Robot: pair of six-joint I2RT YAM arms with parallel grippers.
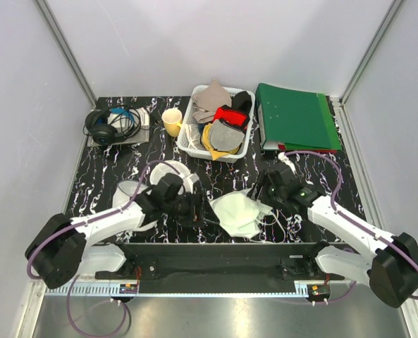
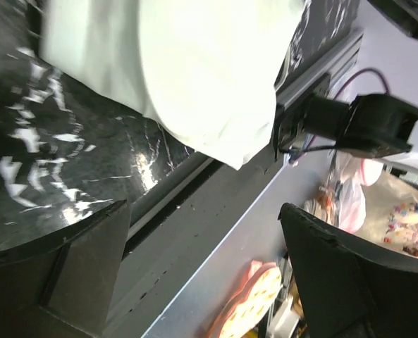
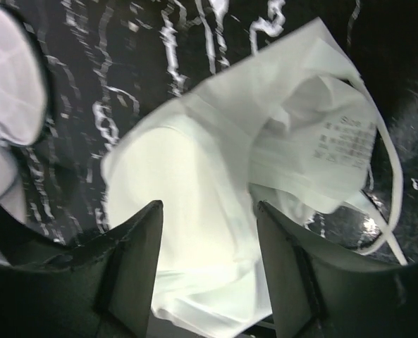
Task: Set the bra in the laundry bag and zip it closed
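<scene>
The white bra [image 1: 238, 212] lies crumpled on the black marbled table near the front edge, between the two arms. It fills the right wrist view [image 3: 194, 162], with a printed label and thin straps at its right. My right gripper [image 1: 263, 189] is open just right of and above the bra, with nothing between its jaws [image 3: 209, 208]. The white round laundry bag [image 1: 172, 171] lies left of the bra, partly hidden under my left arm, and its edge shows in the right wrist view [image 3: 8, 77]. My left gripper [image 1: 192, 205] is open and empty [image 2: 201, 232], with the bra [image 2: 194, 70] beyond it.
A white lattice basket [image 1: 192, 138] with grey, red and yellow garments stands at the back centre. A yellow cup [image 1: 171, 121] and black headphones [image 1: 108, 125] are at the back left. A green folder [image 1: 297, 116] lies at the back right. The metal front rail [image 2: 216, 232] runs under the left gripper.
</scene>
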